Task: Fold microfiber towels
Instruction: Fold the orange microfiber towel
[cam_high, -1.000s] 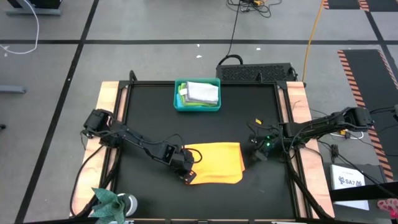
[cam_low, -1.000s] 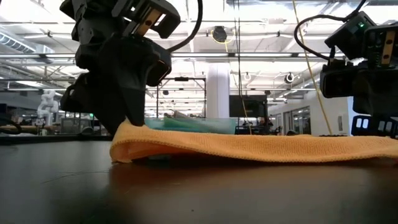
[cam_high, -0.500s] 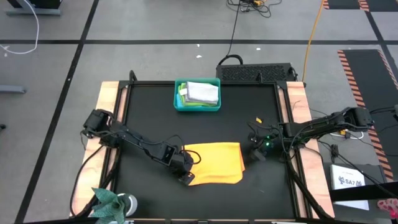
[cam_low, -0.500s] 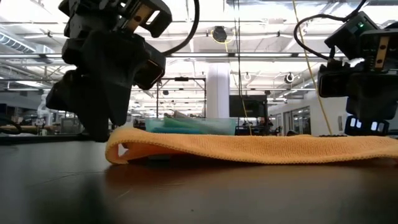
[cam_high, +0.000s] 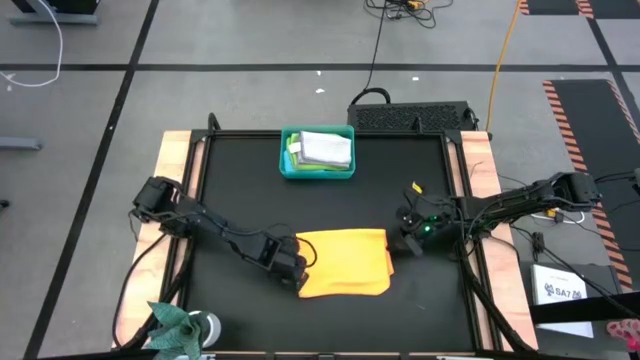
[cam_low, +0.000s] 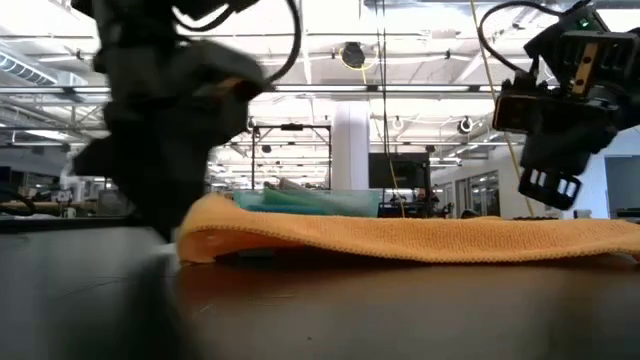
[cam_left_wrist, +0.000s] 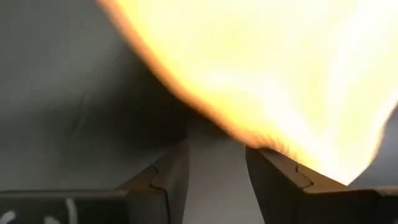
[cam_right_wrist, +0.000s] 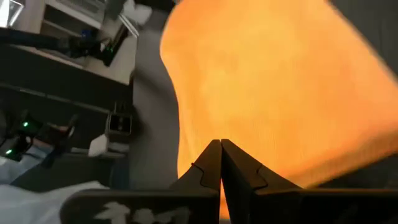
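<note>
The soft orange-yellow microfiber towel (cam_high: 345, 263) lies folded over on the black table top (cam_high: 240, 180), and it serves as the landmark here. The left gripper (cam_high: 293, 276) sits at the towel's left edge, low by the table. In its wrist view the two dark fingers stand apart with bare table between them, and the towel's edge lies just ahead of the tips, not pinched. That spacing looks like a gripper placed to take or to have let go of the edge (which of the two cannot be read from here). The right gripper (cam_high: 412, 238) waits just off the towel's right edge, its fingers pressed together and empty in the right wrist view.

Beyond the towel sits the rigid teal plastic bin (cam_high: 317, 153), holding a light grey cloth (cam_high: 326, 148) with a lime green cloth (cam_high: 294, 150) showing at its side, probably the stock for the task.

The high view gives the layout and the bin's contents. The low view shows what it cannot: the towel's left edge (cam_low: 200, 235) stands humped off the table, a rolled fold with a gap beneath, and the right gripper (cam_low: 550, 180) hangs clear above the cloth.
</note>
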